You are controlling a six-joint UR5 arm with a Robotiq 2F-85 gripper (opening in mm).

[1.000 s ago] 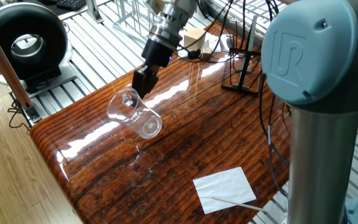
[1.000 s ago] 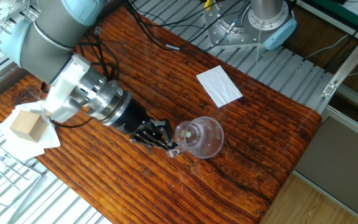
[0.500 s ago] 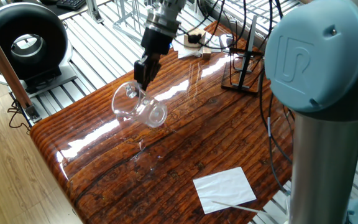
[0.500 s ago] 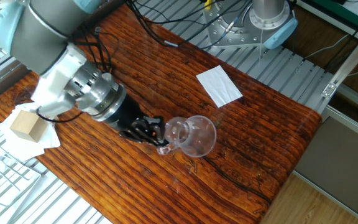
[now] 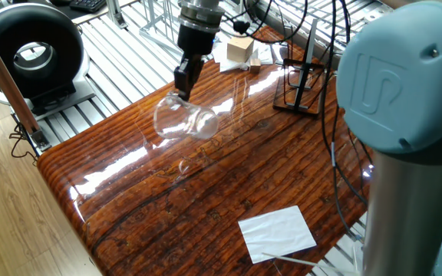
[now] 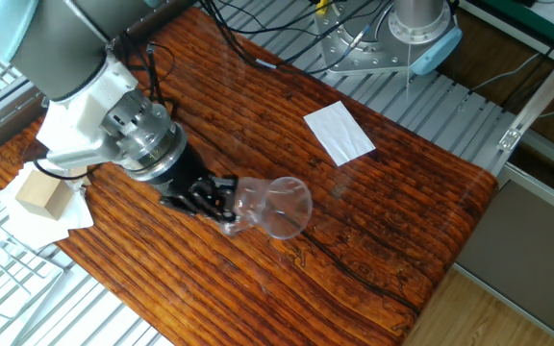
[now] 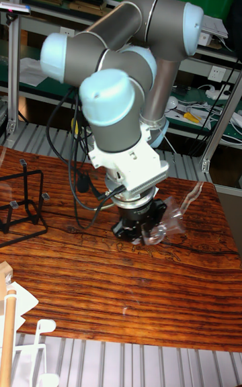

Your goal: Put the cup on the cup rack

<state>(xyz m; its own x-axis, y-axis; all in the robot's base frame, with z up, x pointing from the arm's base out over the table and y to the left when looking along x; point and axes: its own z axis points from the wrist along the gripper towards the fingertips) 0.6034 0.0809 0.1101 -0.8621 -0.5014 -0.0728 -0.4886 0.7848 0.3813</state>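
— one cup (image 5: 184, 121), clear glass, up off the table (image 5: 206, 199) and tipped right over on its side. see it?

— yes. the gripper (image 5: 181, 90) has its two black fingers (image 6: 203, 195) clamped on the cup's rim end, and the thick base points away from the wrist. in the other fixed view the cup (image 6: 272, 206) sticks out sideways from the gripper (image 6: 221, 204), hanging above the wood grain.

— where is the cup rack?

— the cup rack (image 5: 299, 86) stands near the far edge of the table, well apart from the cup, a black wire frame with upright rods. in the tall fixed view the cup rack (image 7: 21, 200) sits at the left side, with the gripper (image 7: 149, 234) and the cup (image 7: 166, 223) toward the right.

— anything else on the table?

— a white sheet of paper (image 5: 277, 232) lies flat near the front corner. a small wooden block (image 5: 239, 49) rests on white paper at the far edge, close behind the arm. black cables (image 5: 336, 153) trail down across the wood beside the rack.

— does the cup touch the table?

— no, its reflection shows below it on the glossy surface.
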